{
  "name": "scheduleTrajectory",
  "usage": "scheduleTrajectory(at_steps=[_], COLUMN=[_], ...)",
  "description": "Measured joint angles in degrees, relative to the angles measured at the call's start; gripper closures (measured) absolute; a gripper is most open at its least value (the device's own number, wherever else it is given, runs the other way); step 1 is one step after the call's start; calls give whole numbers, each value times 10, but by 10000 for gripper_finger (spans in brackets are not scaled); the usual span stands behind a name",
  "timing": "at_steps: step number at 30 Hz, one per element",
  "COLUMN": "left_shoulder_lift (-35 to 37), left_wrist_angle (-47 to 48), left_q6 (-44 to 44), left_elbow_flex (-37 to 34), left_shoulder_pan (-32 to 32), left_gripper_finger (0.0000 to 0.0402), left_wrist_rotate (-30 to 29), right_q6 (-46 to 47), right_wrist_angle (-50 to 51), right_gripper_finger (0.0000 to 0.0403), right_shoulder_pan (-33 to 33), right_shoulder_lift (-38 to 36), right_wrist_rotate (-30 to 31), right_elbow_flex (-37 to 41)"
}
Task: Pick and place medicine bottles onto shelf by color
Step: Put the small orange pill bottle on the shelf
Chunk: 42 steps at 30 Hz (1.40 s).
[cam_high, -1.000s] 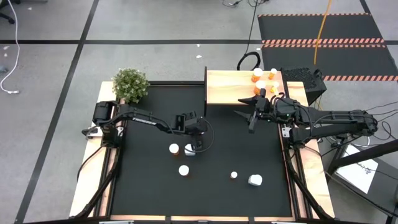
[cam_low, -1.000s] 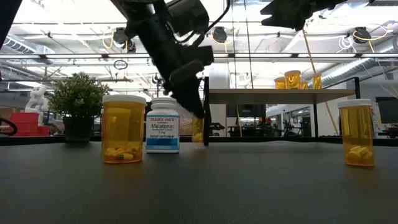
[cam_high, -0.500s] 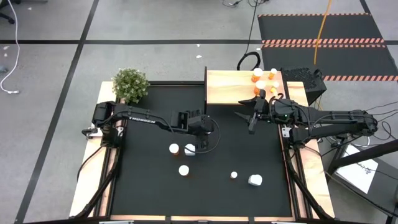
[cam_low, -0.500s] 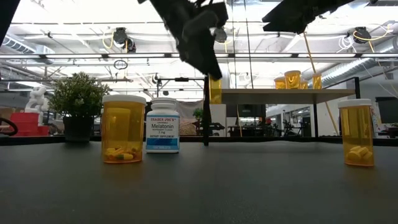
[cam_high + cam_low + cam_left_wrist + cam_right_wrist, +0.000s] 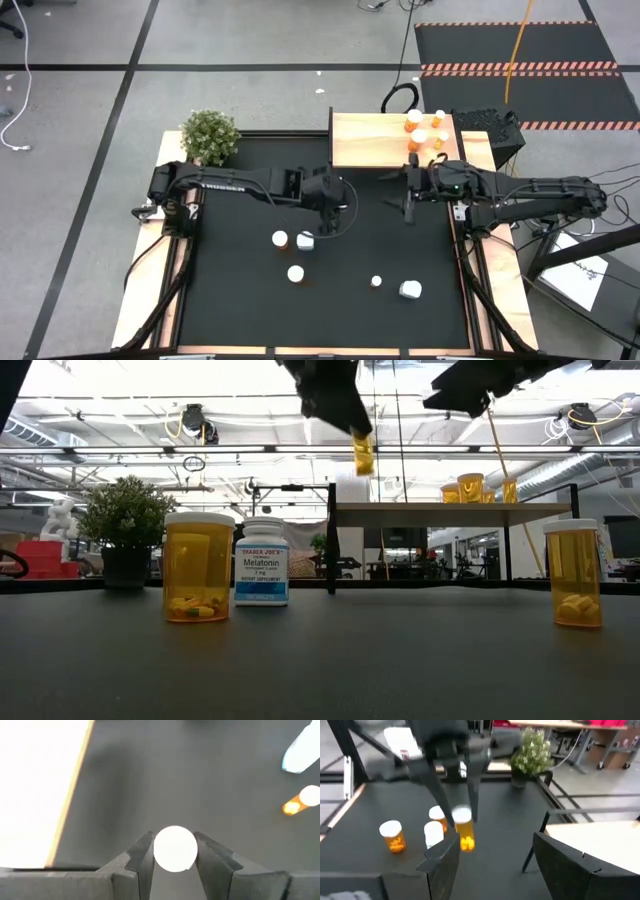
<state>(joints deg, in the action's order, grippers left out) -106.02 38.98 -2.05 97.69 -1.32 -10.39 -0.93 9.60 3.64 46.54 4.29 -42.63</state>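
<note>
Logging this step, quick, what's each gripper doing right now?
Left gripper: closed on a small orange medicine bottle, lifted above the table.
Right gripper: open, empty.

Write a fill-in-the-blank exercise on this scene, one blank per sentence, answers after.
1. The left pincer holds an amber bottle with a ____ cap.
2. That bottle hangs ____ the black mat.
3. The bottles on the shelf are all ____ in color.
4. The right pincer holds ____.

Answers: white; above; amber; nothing

left end effector raised, orange bottle lifted higher
</note>
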Motion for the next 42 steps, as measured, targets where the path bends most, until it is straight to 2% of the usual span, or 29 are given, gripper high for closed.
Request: scheduleTrajectory(at_steps=[5,13,24,31,42], left_shoulder_lift=[0,0,0,0,0], left_wrist_angle=[-2,-37,-62,-62,-63], left_q6=[-12,-36,-52,-53,-53], left_elbow_flex=[28,34,34,34,34], left_shoulder_pan=[0,1,2,2,2], left_gripper_finger=[273,273,273,273,272], left_wrist_rotate=[0,0,0,0,0], right_q6=[-13,-45,-48,-60,-74], right_wrist_angle=[5,-82,-164,-179,-180], right_gripper_finger=[156,156,158,202,271], right_shoulder_pan=[0,0,0,0,0], right_shoulder_lift=[49,140,180,183,183], right_wrist_rotate=[0,-16,-31,-60,-61], right_elbow_flex=[0,0,0,0,0])
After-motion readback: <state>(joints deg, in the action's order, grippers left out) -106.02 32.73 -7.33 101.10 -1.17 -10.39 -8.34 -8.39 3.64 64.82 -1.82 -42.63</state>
